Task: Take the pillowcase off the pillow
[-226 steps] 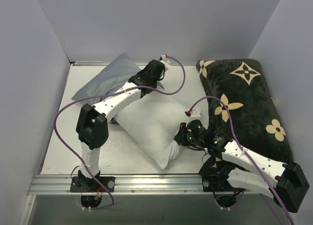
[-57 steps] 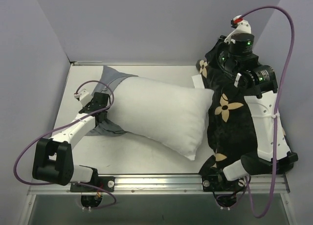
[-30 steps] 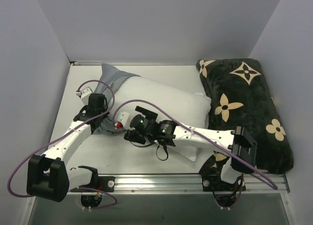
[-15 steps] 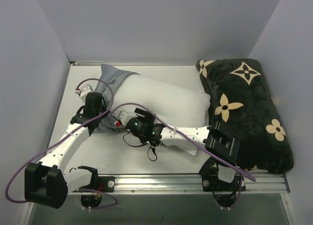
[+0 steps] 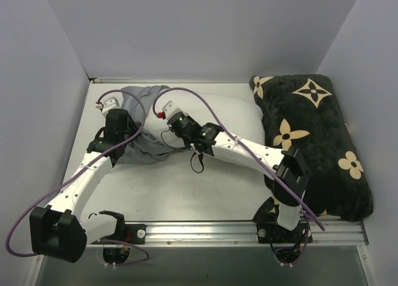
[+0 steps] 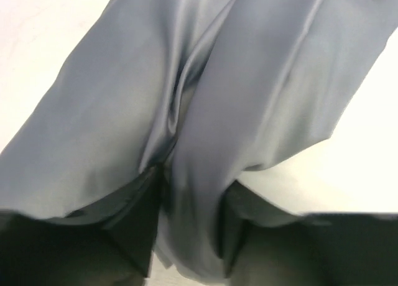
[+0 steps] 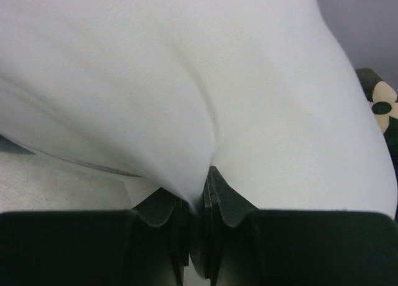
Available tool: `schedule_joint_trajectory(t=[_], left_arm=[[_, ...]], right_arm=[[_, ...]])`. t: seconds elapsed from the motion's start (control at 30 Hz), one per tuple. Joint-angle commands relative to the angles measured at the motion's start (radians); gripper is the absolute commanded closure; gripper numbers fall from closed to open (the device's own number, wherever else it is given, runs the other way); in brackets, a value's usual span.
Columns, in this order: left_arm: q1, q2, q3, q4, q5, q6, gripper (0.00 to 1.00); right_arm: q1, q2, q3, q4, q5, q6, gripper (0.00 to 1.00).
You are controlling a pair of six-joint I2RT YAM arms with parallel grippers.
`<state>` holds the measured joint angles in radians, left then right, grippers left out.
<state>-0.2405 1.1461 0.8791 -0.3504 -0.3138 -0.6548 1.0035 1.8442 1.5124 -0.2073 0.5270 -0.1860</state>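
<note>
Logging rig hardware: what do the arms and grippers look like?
Both the left arm and right arm are white tubular links with black joint housings, each trailing a looping purple cable. The right wrist shows green LEDs. The left gripper and right gripper have black fingers.

**Q:** Views on record?

**A:** Three. Item one, top external: I look down from above and behind the arm bases, far enough to take in the whole table. Item two, left wrist: pressed close against the grey pillowcase, which fills my frame. Item three, right wrist: equally close, facing the white pillow.

**Q:** Overlap?

**A:** Top shares the pillowcase with left wrist; the pillow and the edge of the black cushion with right wrist.
</note>
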Motion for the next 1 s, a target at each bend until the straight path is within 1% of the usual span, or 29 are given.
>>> schedule_joint_trajectory(t=[0.0,0.03,0.07,0.1,0.17,0.2,0.23,0.27,0.3,0.43,0.47,0.57,0.63,0.67,0.73,0.77,0.8,0.83,0.87,0.93,0.97], left_arm=[[0.004,0.018,0.075,0.017,0.056,0.066,0.48],[0.004,0.014,0.081,0.034,0.083,0.079,0.41],[-0.003,0.0,0.083,0.063,0.108,0.093,0.36],[-0.008,-0.011,0.087,0.071,0.122,0.106,0.24],[-0.026,-0.037,0.115,0.064,0.136,0.121,0.17],[-0.061,-0.049,0.129,0.054,0.124,0.133,0.15],[-0.084,-0.061,0.148,0.035,0.067,0.138,0.03],[-0.109,-0.089,0.161,0.022,0.043,0.141,0.03],[-0.162,-0.098,0.169,0.016,0.023,0.152,0.03],[-0.295,-0.131,0.185,-0.031,-0.073,0.147,0.02],[-0.312,-0.132,0.181,-0.038,-0.117,0.139,0.03],[-0.358,-0.131,0.137,-0.044,-0.172,0.118,0.03],[-0.359,-0.128,0.106,-0.074,-0.229,0.084,0.13],[-0.359,-0.132,0.095,-0.081,-0.243,0.077,0.26],[-0.358,-0.143,0.075,-0.116,-0.318,0.046,0.52],[-0.353,-0.154,0.074,-0.133,-0.346,0.02,0.71],[-0.349,-0.155,0.072,-0.148,-0.402,0.011,0.77],[-0.339,-0.158,0.07,-0.171,-0.422,0.003,0.8],[-0.307,-0.161,0.07,-0.179,-0.433,-0.003,0.82],[-0.261,-0.161,0.069,-0.185,-0.421,-0.005,0.86],[-0.203,-0.16,0.067,-0.186,-0.409,-0.008,0.87]], right_arm=[[-0.035,-0.134,0.164,-0.177,-0.024,0.102,1.0],[-0.037,-0.135,0.19,-0.199,-0.027,0.106,1.0],[-0.037,-0.138,0.213,-0.237,-0.028,0.112,1.0],[-0.042,-0.138,0.233,-0.256,-0.041,0.118,1.0],[-0.051,-0.135,0.299,-0.306,-0.065,0.149,1.0],[-0.058,-0.131,0.325,-0.325,-0.082,0.164,1.0],[-0.074,-0.123,0.366,-0.34,-0.114,0.175,1.0],[-0.083,-0.12,0.387,-0.363,-0.13,0.186,1.0],[-0.091,-0.115,0.405,-0.375,-0.146,0.213,1.0],[-0.128,-0.102,0.468,-0.402,-0.217,0.247,1.0],[-0.132,-0.1,0.485,-0.409,-0.225,0.252,1.0],[-0.14,-0.103,0.508,-0.425,-0.26,0.275,1.0],[-0.14,-0.108,0.526,-0.431,-0.26,0.281,1.0],[-0.144,-0.109,0.535,-0.441,-0.254,0.28,1.0],[-0.152,-0.117,0.555,-0.457,-0.245,0.287,1.0],[-0.161,-0.123,0.562,-0.469,-0.242,0.292,1.0],[-0.167,-0.128,0.565,-0.472,-0.245,0.295,1.0],[-0.174,-0.144,0.566,-0.474,-0.246,0.301,1.0],[-0.18,-0.152,0.566,-0.478,-0.248,0.312,1.0],[-0.193,-0.175,0.569,-0.483,-0.256,0.321,1.0],[-0.197,-0.18,0.571,-0.486,-0.251,0.327,1.0]])
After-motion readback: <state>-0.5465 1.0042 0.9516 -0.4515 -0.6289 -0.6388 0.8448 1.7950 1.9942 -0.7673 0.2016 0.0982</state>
